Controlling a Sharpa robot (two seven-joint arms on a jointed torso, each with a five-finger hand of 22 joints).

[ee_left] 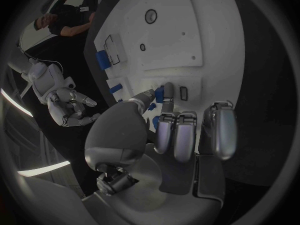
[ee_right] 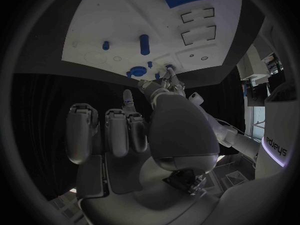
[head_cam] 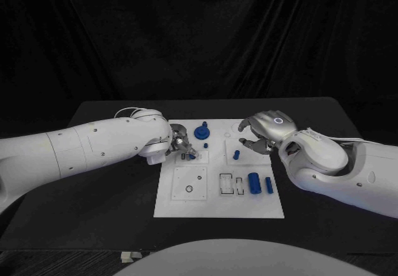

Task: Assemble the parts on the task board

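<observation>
Small blue part (ee_left: pixel 160 94) sat pinched in the left hand (head_cam: pixel 178 147) fingers (ee_left: pixel 167 96) over the task board's (head_cam: pixel 217 210) upper-left square. Looked rigid, light, smooth plastic; likely slippery, best held by its sides. Right hand (head_cam: pixel 262 133) hovered at the board's upper right, fingers curled, holding nothing. Black bench (head_cam: pixel 108 201) beneath.
</observation>
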